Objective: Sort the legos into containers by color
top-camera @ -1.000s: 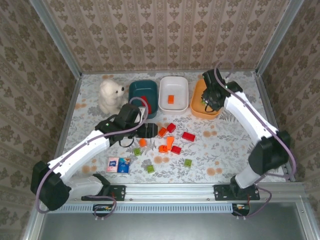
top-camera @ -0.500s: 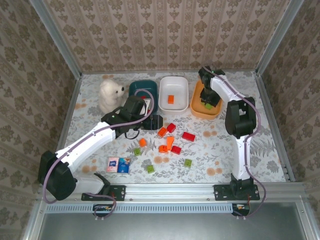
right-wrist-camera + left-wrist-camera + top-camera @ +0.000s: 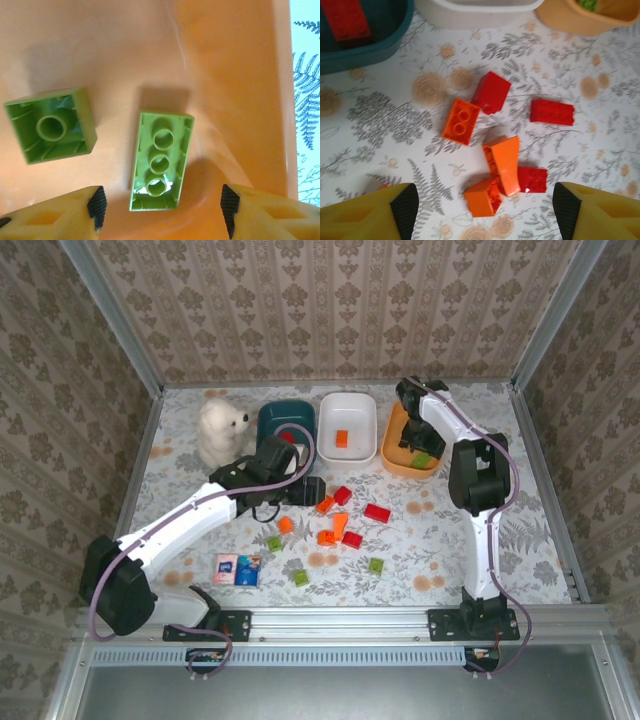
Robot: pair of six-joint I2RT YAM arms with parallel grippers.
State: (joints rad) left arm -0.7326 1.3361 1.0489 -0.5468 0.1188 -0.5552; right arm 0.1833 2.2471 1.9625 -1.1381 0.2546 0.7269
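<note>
Loose legos lie mid-table: an orange square, a red block, a red oblong, an orange wedge, a red piece and an orange block. My left gripper hovers open over this cluster, holding nothing. Green legos sit nearer the front. The teal bowl holds a red brick; the white bowl holds an orange one. My right gripper is open inside the orange bowl, above a free green oblong and a green square.
A white plush bear sits left of the teal bowl. A flat blue-and-pink packet lies near the front left. Metal rails and patterned walls close the table in on all sides.
My right gripper has opened and the green oblong brick now lies loose in the orange bowl. My left gripper has shifted a little right and back over the orange and red cluster.
</note>
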